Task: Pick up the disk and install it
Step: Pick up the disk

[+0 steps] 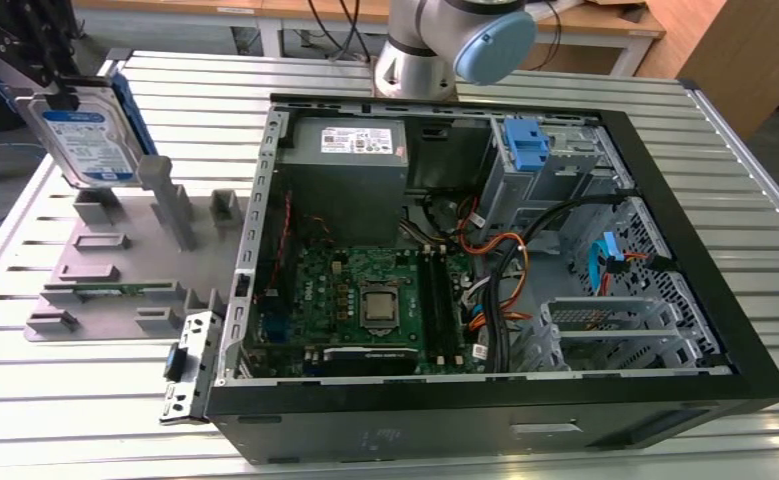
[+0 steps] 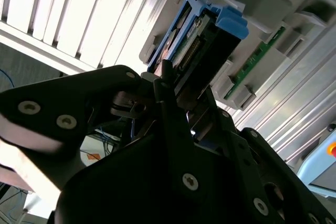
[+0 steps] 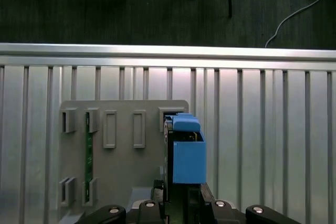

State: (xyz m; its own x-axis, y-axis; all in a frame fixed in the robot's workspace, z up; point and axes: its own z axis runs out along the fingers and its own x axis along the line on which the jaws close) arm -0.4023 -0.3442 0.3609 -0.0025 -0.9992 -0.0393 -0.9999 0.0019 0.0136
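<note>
Clamping the disk (image 1: 89, 145) by its upper end, the pincer (image 1: 66, 88) holds it upright, label toward the camera, over the grey fixture plate (image 1: 109, 265) at the exterior view's left on the slatted metal worktop (image 1: 69, 400). The open computer case (image 1: 496, 400) lies just beside that plate, the blue latch (image 1: 528, 145) at its far end well apart from the disk.

Exterior high, oblique — wrist views close, share grey fixture (image 3: 123, 171).
</note>
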